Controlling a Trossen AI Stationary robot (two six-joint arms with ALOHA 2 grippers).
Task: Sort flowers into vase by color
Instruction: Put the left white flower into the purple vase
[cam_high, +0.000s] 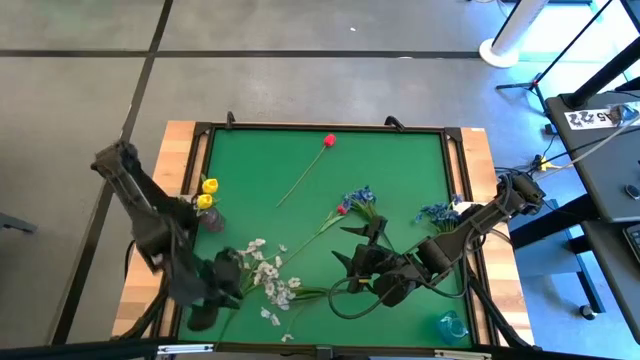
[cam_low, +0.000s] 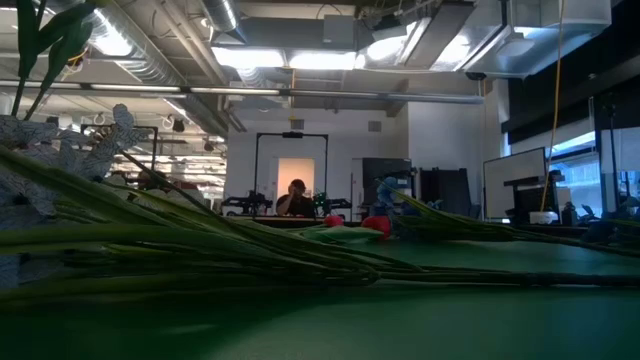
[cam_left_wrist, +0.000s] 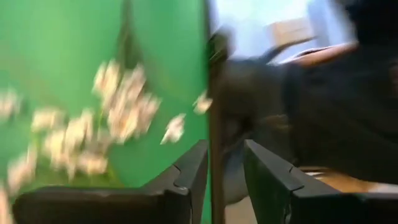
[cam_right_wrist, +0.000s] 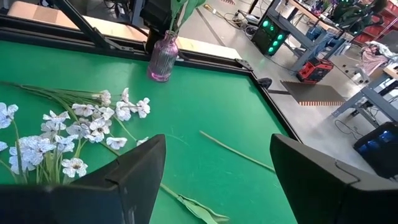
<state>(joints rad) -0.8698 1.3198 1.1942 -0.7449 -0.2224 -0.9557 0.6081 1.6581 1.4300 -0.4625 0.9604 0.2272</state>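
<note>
Risk: our right tool (cam_high: 352, 247), fingers apart and empty, hovers over tangled stems (cam_high: 315, 238) and may snag two colors; left tool (cam_high: 228, 283), whether holding, unclear.

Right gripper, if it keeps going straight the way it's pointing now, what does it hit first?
Probably the white blossoms lying on the green mat, just ahead of the open right gripper. Beyond them stands the pink vase. Depth is uncertain.

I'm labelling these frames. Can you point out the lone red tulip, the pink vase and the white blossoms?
red tulip (cam_high: 330, 141), high view, on its bloom.
pink vase (cam_right_wrist: 163, 60), right wrist view, on its ribbed body.
white blossoms (cam_right_wrist: 93, 125), right wrist view, mid-cluster.
</note>
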